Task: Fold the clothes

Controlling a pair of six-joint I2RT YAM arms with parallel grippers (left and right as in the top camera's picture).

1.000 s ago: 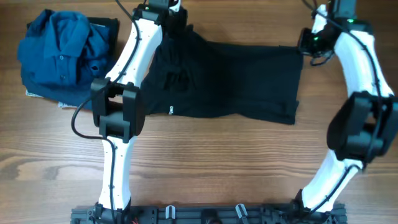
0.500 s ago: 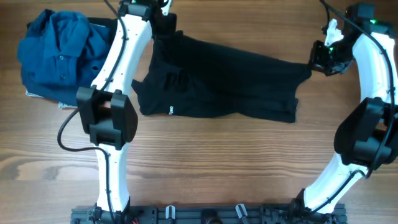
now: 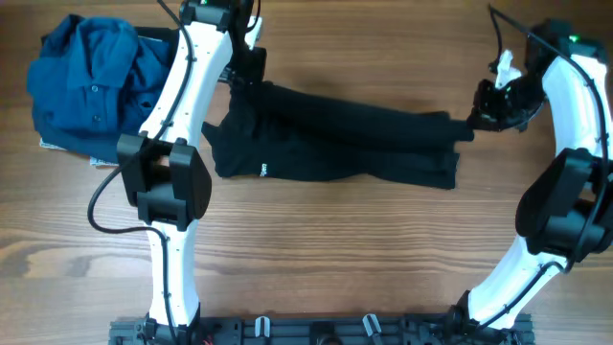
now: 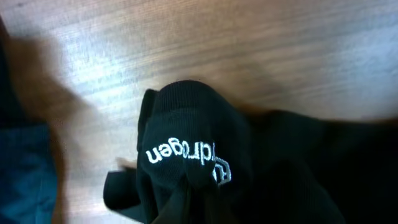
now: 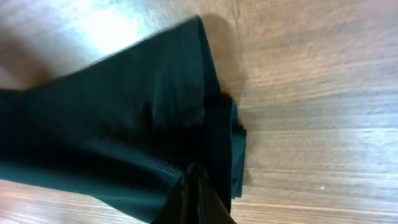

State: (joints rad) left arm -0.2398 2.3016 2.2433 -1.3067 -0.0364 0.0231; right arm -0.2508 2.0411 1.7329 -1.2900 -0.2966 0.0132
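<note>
Overhead, we start from the bare wooden surface (image 3: 335,268) nearest the arm bases. Beyond it lies the black shirt (image 3: 326,153), stretched sideways across the middle. Its near edge rests flat on the wood.

Further back, the far edge of the shirt is bunched and raised at both ends. The left jaws are clenched on the end that carries the white lettering (image 4: 186,155). The right jaws are pinched on the opposite end, and both wrist views show cloth running right into the grip.

We judge that the lengthwise fold is the step in hand, with the far half going over the near half. The next move calls for letting go of both ends.

Farthest off, at the left, a crumpled blue shirt (image 3: 91,86) sits apart from the black one.
</note>
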